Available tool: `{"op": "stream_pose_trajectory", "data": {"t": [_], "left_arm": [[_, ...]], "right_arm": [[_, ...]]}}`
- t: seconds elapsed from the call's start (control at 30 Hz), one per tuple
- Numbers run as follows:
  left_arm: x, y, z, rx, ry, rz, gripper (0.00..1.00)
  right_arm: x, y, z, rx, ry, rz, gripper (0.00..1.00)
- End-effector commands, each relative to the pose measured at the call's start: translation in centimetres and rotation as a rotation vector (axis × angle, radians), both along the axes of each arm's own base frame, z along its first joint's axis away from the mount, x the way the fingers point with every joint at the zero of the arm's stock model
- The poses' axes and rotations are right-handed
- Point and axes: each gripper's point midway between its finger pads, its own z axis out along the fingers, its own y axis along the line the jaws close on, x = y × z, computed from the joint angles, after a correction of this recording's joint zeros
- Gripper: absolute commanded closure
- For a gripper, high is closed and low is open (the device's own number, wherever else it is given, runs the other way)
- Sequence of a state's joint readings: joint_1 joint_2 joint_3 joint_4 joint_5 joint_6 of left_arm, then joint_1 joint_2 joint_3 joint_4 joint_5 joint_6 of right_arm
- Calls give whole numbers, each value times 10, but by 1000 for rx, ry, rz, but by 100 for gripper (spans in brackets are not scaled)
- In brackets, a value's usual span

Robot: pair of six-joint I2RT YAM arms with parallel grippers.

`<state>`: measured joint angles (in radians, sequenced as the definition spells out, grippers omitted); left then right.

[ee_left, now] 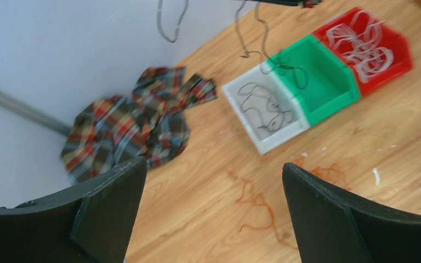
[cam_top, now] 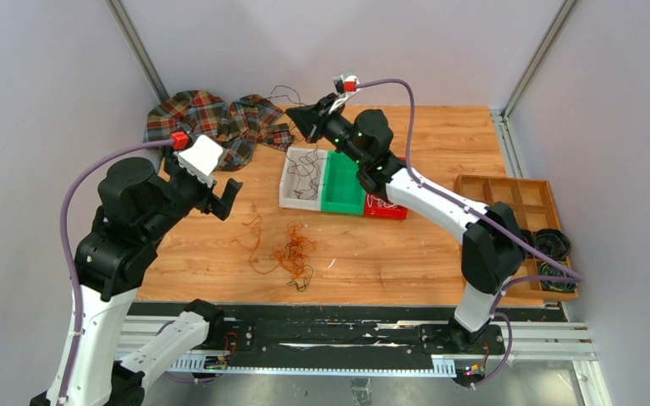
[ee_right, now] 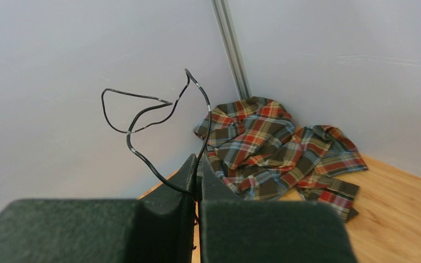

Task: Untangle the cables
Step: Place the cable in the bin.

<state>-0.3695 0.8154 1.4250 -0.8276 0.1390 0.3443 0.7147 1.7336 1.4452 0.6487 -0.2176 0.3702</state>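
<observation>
Cable (ee_right: 137, 95) — thin, black — loops up from the closed right tool (ee_right: 197, 169).

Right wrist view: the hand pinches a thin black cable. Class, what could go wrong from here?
The right hand grips the black cable only at its fingertips, so it might slip out. In the left wrist view its loose end seems to dangle close above the white bin, where it could snag the black cables lying inside.

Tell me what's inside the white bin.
The white bin holds loose loops of thin black cable, nothing else visible. Its pale floor shows between them; whether it is one cable or several tangled cannot be told.
</observation>
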Motion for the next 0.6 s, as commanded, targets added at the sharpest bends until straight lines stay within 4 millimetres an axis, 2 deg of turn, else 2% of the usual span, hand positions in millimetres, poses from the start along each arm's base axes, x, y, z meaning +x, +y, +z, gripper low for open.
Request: {"op": "stream_pose_trajectory", "data": {"t": [0.0, 0.1, 0.2, 0.37, 0.57], "left_arm": [[7, 48, 8, 25, -12, 279, 2], [11, 58, 5, 42, -7, 338, 2], [10, 57, 0, 60, 11, 326, 2], [9, 54, -8, 109, 49, 296, 2], [14, 60, -9, 154, 54, 321, 2]], "right_arm": [[8, 8, 15, 154, -8, -43, 100], [19, 12, -2, 163, 18, -56, 100], [30, 9, -33, 111, 55, -97, 99], [47, -18, -93, -78, 74, -209, 100], [52, -40, -161, -385, 85, -292, 99]]}}
